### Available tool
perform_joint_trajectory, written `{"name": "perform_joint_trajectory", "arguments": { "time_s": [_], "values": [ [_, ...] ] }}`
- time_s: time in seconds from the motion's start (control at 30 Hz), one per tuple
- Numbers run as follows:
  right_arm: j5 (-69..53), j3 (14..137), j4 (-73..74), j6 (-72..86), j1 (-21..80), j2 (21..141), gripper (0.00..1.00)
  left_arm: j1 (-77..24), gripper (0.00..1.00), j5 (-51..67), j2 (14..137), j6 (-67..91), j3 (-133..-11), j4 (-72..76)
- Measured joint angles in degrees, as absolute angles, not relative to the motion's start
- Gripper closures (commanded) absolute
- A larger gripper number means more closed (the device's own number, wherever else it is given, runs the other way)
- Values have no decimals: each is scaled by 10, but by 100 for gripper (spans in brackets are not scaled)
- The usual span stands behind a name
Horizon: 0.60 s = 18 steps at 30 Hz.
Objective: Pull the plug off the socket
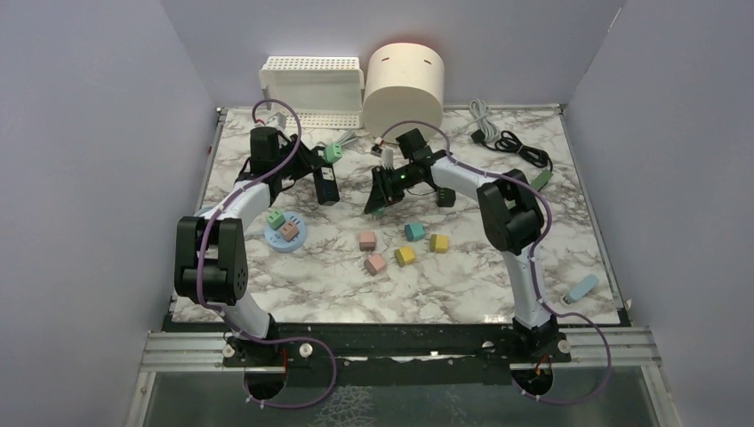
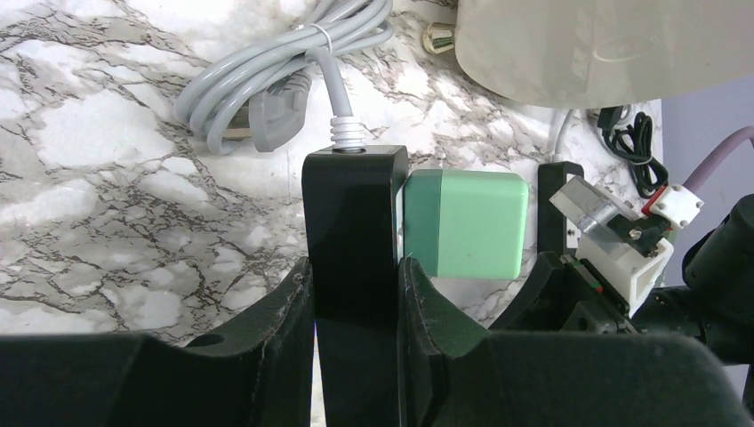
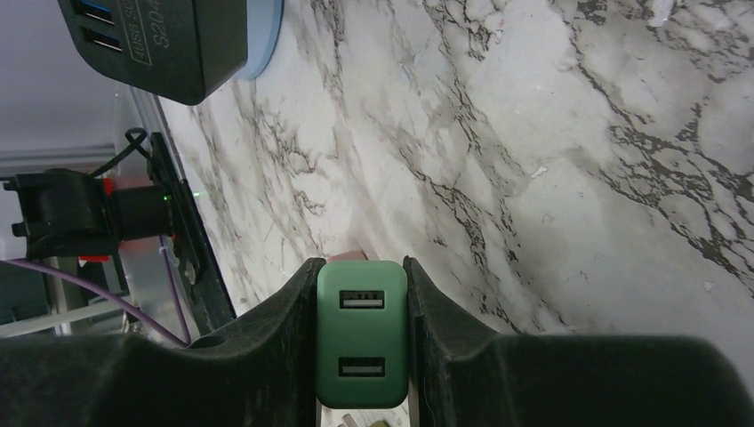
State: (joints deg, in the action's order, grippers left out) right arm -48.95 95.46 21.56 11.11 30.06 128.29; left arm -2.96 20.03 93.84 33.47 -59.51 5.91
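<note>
- The left jaws are squeezing shut on the black socket (image 2: 354, 222), one jaw on each side of it
- A grey cable (image 2: 267, 71) is coming out of the far end of the socket and lying in a bundle on the bench (image 1: 311, 285) behind it
- A light green plug (image 2: 467, 222) is sitting right against the side of the socket and touching it; I cannot tell how far it is pushed in
- The right jaws are gripping a dark green plug (image 3: 362, 334) tight between them, and its two USB holes are facing the wrist camera
- The dark green plug is hanging apart from the socket, with bare marble showing between the two in the right wrist view
- In that same view the end of the socket is showing its own USB holes, up in the top left corner
- A blue plate (image 1: 277, 246) is lying on the bench near the left arm, and it is holding a green block (image 1: 276, 218) and a pink block (image 1: 289, 231)
- Five small blocks (image 1: 405, 255) are lying loose in the middle of the bench: two pink, two yellow and one teal
- A cream round tub (image 1: 405, 84) and a white basket (image 1: 311, 80) are standing at the back
- A black cable (image 1: 520, 147) is lying curled at the back right
</note>
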Motion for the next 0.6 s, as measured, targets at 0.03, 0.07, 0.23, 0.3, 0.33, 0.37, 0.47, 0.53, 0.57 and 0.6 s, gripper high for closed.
{"name": "perform_joint_trajectory", "arguments": {
  "time_s": [0.03,0.07,0.23,0.3,0.33,0.37,0.47,0.53,0.57,0.6],
  "values": [
    [-487,955,215,111,304,1284,75,-30,100,201,938,334,-595,58],
    [-484,955,215,111,306,1285,72,-30,100,201,938,333,-595,58],
    [-457,955,210,113,308,1286,65,-29,100,202,937,331,-593,55],
    [-453,955,211,112,308,1288,60,-29,100,202,937,331,-591,54],
    [-447,957,211,111,308,1290,56,-29,100,202,937,331,-591,54],
    [-440,959,211,109,308,1292,52,-29,100,203,937,331,-591,54],
    [-418,965,211,102,307,1297,42,-29,100,206,937,331,-591,54],
    [-406,969,212,94,308,1297,41,-27,100,208,937,331,-591,54],
    [-400,973,213,91,308,1297,41,-27,100,209,937,331,-591,54],
    [-396,975,213,89,308,1297,41,-27,100,211,937,331,-591,54]
  ]
}}
